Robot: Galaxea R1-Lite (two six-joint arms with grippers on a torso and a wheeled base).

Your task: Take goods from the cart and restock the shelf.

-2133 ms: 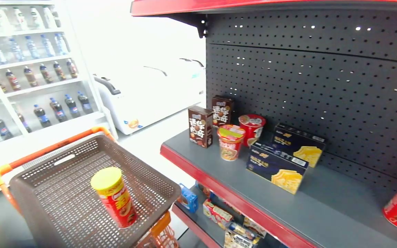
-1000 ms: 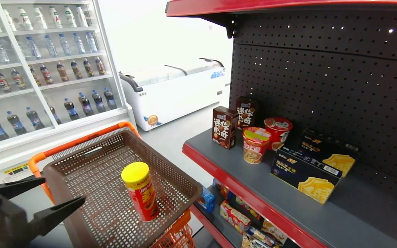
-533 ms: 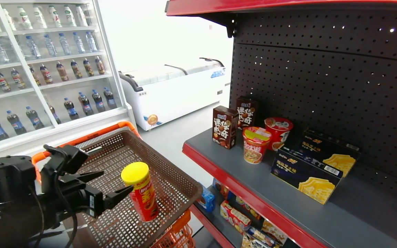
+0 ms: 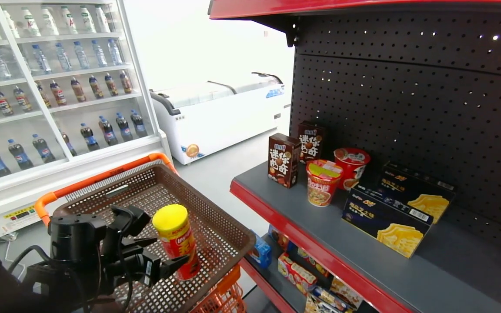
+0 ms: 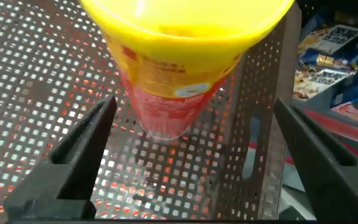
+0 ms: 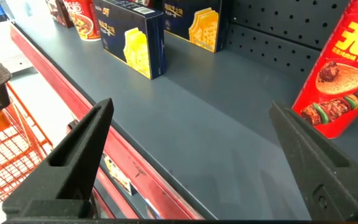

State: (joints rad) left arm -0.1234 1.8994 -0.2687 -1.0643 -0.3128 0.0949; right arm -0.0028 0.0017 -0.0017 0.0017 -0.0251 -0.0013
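A red chip can with a yellow lid (image 4: 175, 243) stands upright in the brown mesh basket (image 4: 222, 226) on the orange cart (image 4: 98, 179). My left gripper (image 4: 172, 250) is open, one finger on each side of the can's lower half. The left wrist view shows the can (image 5: 173, 93) between the spread fingers (image 5: 73, 162), not touching them. My right gripper (image 6: 191, 106) is open and empty above the grey shelf board (image 6: 229, 143), near a tall red can (image 6: 347, 68) and yellow-and-blue boxes (image 6: 132, 40).
On the shelf (image 4: 320, 243) stand brown boxes (image 4: 283, 160), cup noodles (image 4: 322, 182) and dark blue boxes (image 4: 385, 219); bare board lies to their right. A drinks cooler (image 4: 37, 87) and chest freezer (image 4: 215, 113) stand behind the cart. Goods fill the lower shelf (image 4: 294, 274).
The head view shifted left at first, then held. My left arm came in from the lower left and advanced over the basket until its open fingers straddle the can.
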